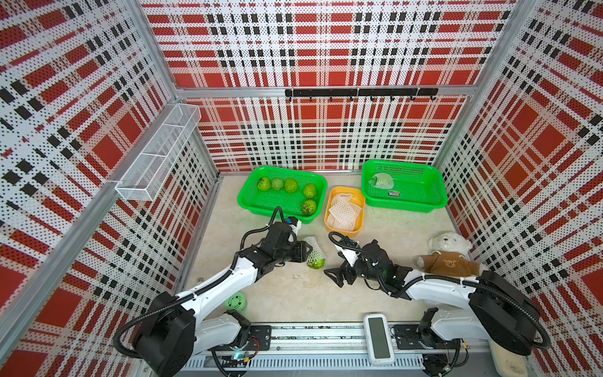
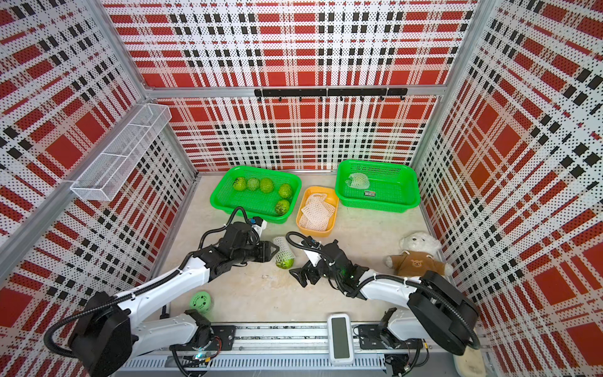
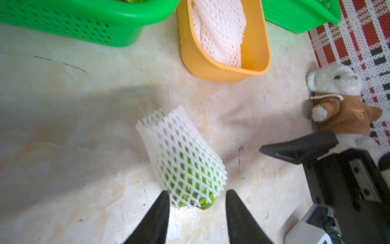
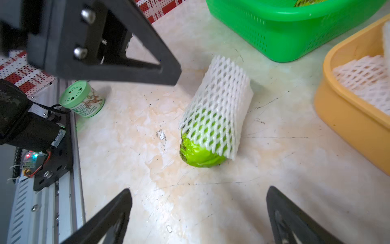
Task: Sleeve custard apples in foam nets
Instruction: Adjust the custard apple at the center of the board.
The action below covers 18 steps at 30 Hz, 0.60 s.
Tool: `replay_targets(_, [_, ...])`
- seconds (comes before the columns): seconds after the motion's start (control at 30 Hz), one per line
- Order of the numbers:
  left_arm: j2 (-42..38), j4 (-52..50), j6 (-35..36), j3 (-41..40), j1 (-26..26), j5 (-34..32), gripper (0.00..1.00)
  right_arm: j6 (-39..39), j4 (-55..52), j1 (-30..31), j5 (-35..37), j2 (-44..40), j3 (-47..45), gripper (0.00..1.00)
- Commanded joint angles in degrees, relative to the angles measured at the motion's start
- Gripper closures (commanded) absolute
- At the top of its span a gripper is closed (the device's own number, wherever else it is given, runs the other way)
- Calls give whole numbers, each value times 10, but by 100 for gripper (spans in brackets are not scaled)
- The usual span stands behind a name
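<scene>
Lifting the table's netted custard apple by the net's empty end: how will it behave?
The foam net looks soft; its empty end would likely collapse. The custard apple pokes out the open end, so it may slip free. Pushed, it might roll.

Foam net: was soft white foam mesh, matt.
Custard apple: had bumpy green skin, faintly shiny, with dark speckles.
Table: looked smooth, pale and stone-like, finely scratched beneath me.
Green basket: was glossy perforated plastic.
Yellow tub: was smooth plastic with a soft sheen.
Bear: was fluffy white plush, dressed in brown cloth.
My left gripper: had matt black plastic fingers.
Walls: were perforated sheet, matt, with a plaid print.
</scene>
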Motion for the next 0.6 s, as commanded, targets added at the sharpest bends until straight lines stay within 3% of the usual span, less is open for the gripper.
replay_targets(0.0, [38, -39, 7, 38, 40, 2, 47, 25, -82, -5, -32, -8, 35, 0])
replay_targets(0.37, [171, -79, 49, 145, 53, 42, 37, 42, -171, -39, -74, -23, 79, 0])
replay_targets(0.47, [190, -75, 49, 153, 46, 53, 42, 46, -169, -44, -77, -26, 73, 0])
replay_targets(0.57, [196, -86, 50, 161, 35, 57, 60, 47, -167, -51, -85, -28, 68, 0])
